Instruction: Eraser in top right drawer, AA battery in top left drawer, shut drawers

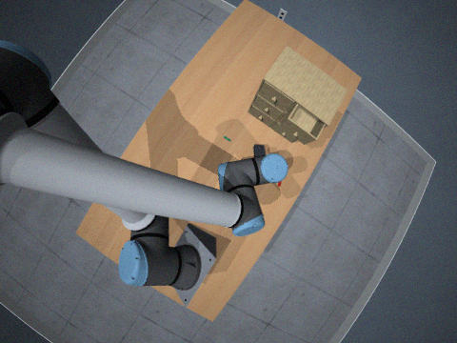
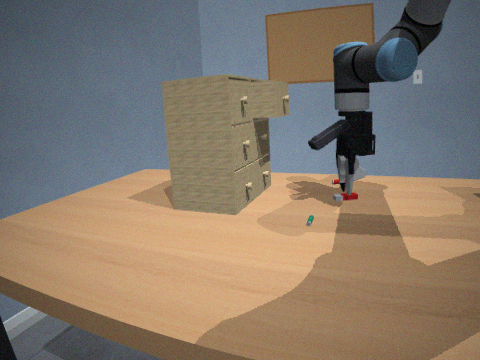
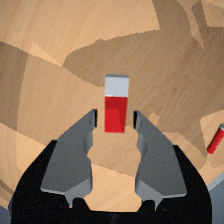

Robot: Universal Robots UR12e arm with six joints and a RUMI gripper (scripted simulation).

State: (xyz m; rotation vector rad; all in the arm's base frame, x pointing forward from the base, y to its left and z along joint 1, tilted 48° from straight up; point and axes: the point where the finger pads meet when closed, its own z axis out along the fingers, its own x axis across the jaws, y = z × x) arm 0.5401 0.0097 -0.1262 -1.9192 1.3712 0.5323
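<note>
The eraser (image 3: 115,104), red with a white end, lies flat on the table; it also shows in the side view (image 2: 346,197). My gripper (image 3: 115,111) points straight down over it, part open, a fingertip on each side of the red end with a thin gap on both sides. In the side view the fingertips (image 2: 347,188) stand just above the table. The green AA battery (image 2: 310,220) lies apart to the left, also seen from overhead (image 1: 227,138). The chest (image 2: 220,142) stands upright with its top-row right drawer (image 1: 306,120) pulled out.
A small red stick-like object (image 3: 216,140) lies just right of the gripper, also in the side view (image 2: 336,181). The chest's other drawers look shut. The arm's base plate (image 1: 197,259) sits at the near table edge.
</note>
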